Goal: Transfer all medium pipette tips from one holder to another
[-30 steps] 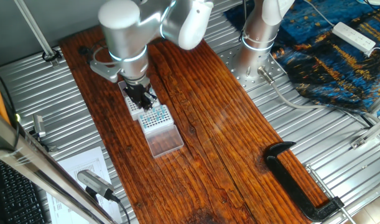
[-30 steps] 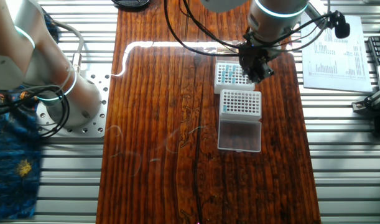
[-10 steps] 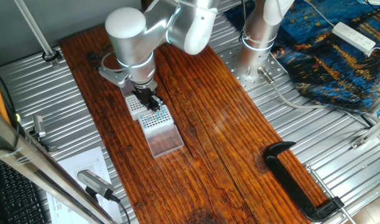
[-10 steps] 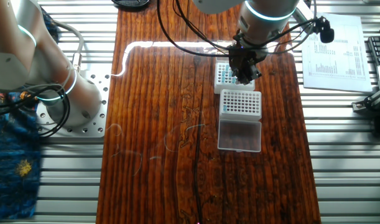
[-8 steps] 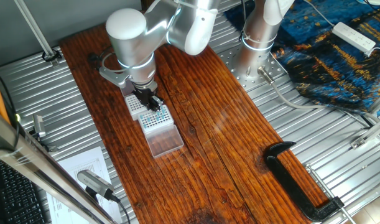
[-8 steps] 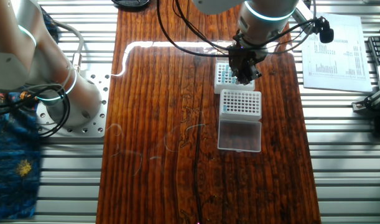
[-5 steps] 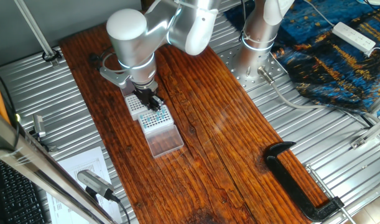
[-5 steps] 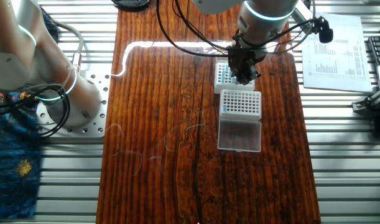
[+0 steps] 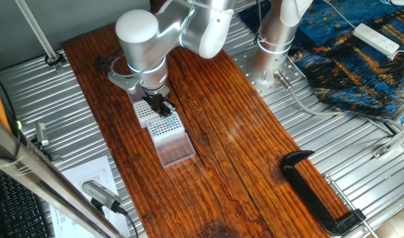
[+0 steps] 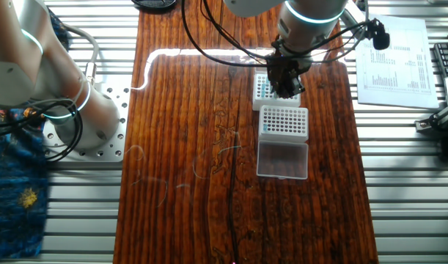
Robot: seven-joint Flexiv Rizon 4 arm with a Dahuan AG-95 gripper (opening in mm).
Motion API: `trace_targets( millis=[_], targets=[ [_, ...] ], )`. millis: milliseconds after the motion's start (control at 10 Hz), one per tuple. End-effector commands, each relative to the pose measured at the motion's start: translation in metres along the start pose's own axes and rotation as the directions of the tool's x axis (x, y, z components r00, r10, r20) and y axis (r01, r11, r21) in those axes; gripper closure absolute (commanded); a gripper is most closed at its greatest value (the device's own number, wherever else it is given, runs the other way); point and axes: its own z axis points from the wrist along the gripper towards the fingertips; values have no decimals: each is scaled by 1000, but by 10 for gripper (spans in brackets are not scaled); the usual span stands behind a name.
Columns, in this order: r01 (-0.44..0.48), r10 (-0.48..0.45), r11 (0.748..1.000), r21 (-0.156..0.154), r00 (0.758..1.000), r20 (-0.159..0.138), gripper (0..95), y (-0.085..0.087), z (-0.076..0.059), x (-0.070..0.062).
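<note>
Two white tip holders stand end to end on the wooden table. The far holder point(image 10: 270, 91) shows teal medium pipette tips point(image 10: 262, 88) along its left side. The near holder point(image 10: 284, 122) carries bluish tips point(image 9: 167, 123) too, and its clear lid point(image 10: 282, 160) lies open in front of it. My gripper point(image 10: 285, 90) points straight down over the far holder, close to where the two holders meet; its black fingers point(image 9: 161, 106) sit low over the holes. The fingertips are too small and dark to show whether a tip sits between them.
A black clamp point(image 9: 319, 192) lies at the table's near right corner. The arm's base point(image 9: 273, 39) stands by a blue cloth point(image 9: 350, 63) with a power strip point(image 9: 377, 38). A second arm's base point(image 10: 73, 110) and a printed sheet point(image 10: 392, 62) flank the table.
Since three seconds ago the gripper has shifted sideways across the far holder toward its teal-tipped side. Over the last second it has barely moved.
</note>
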Motion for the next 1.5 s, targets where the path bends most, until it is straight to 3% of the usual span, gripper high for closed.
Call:
trace_targets(
  millis=[100,800,1400,1500],
  targets=[
    [4,-4,1000,0,1000,2,950,0,0,0],
    [15,-15,1000,-3,1000,3,950,-1,-17,1],
    [44,-44,999,-8,999,0,950,-13,-47,0],
    [49,-49,999,-9,999,-3,950,-15,-58,-3]
  ],
)
